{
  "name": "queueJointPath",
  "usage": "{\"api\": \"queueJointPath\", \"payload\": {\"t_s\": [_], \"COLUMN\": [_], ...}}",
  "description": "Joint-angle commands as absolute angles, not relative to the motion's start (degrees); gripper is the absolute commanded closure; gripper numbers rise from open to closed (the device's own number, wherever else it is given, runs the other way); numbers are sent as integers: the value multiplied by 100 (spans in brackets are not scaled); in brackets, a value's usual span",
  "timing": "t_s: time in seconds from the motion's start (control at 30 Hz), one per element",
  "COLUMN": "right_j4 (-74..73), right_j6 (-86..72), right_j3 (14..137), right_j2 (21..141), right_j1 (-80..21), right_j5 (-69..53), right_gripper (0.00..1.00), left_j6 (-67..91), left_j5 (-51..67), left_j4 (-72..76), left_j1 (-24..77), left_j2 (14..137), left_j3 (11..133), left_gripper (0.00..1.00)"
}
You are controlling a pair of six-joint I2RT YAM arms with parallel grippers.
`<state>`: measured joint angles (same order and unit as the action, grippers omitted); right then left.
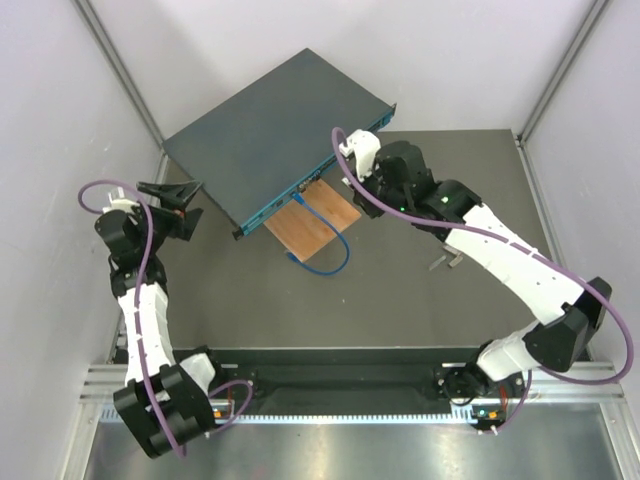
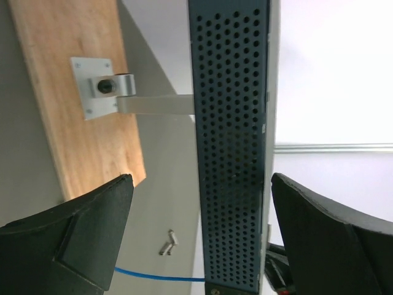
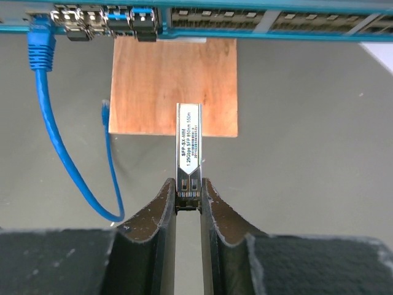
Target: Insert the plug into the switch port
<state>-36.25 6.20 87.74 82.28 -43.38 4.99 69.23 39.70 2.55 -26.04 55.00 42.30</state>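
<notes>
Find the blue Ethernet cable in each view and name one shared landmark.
Top external: the blue Ethernet cable loops past the wooden board's near corner, centre.
Left wrist: cable, thin line at the bottom edge.
Right wrist: cable, left side, plugged into the switch.
Shared landmark: the wooden board, below the switch in all three.

Switch [image 1: 270, 130]: large flat dark blue-teal metal box, held diagonally on a stand above the far left of the table [image 1: 420, 300], lighter teal port face turned near-right. Plug [image 3: 188, 144]: slim silver labelled module, rear end pinched in the right gripper [image 3: 188, 192], nose pointing at the port face, apart from it.
</notes>
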Motion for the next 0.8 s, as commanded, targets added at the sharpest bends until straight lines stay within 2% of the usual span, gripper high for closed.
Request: {"api": "queueJointPath", "payload": {"t_s": [0.0, 0.2, 0.3, 0.33, 0.43, 0.53, 0.63, 0.77], "right_j4": [-3375, -3375, -3366, -3366, -3401, -3437, -3515, -3612], "right_j6": [334, 220, 185, 176, 71, 35, -165, -237], "right_j3": [8930, 9149, 9246, 9272, 9422, 9580, 9781, 9975], "right_j2": [8367, 8569, 8657, 8675, 8763, 8868, 9017, 9193], "right_j1": [-4403, -4438, -4456, -4456, -4509, -4553, -4570, -4579], "right_j5": [536, 457, 448, 448, 448, 501, 483, 562], "right_gripper": [100, 100, 100, 100, 100, 100, 100, 100], "left_j6": [7391, 7742, 7918, 7962, 8051, 8068, 7998, 7989], "left_j5": [4280, 4272, 4193, 4149, 4070, 3991, 4007, 4069], "left_j4": [1695, 2503, 2812, 2987, 3338, 3462, 3437, 3428], "left_j1": [-2628, -2496, -2391, -2356, -2233, -2127, -2048, -2013], "left_j2": [5555, 5765, 5914, 5941, 6091, 6152, 6170, 6170], "left_j3": [4096, 3850, 3692, 3622, 3542, 3516, 3533, 3533], "left_gripper": [1, 4, 13, 21, 35, 42, 59, 71]}}
